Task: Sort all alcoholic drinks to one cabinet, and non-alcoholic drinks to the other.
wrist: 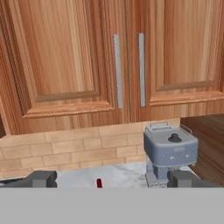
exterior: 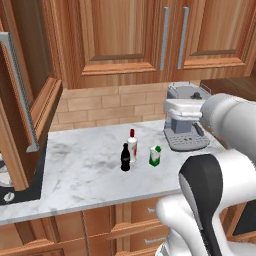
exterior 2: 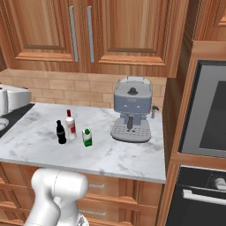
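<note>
Drinks mid-counter, both wall cabinet doors closed.
We see, L to R: black cola bottle [exterior 2: 61,132], red-cap white bottle [exterior 2: 70,124], green carton [exterior 2: 87,137], then coffee machine [exterior 2: 131,115]; bare marble counter [exterior 2: 39,145] toward front edge. Gripper [wrist: 109,179] fingers spread wide, holding nothing, facing cabinets [wrist: 127,57].

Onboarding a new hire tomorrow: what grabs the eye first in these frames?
Three small drinks stand clustered mid-counter: a black cola-shaped bottle, a white bottle with red cap just behind it, and a green-and-white carton to their right. Further right sits a grey espresso machine by the brick backsplash. Above hang closed reddish-brown cabinet doors with slim grey bar handles.
</note>
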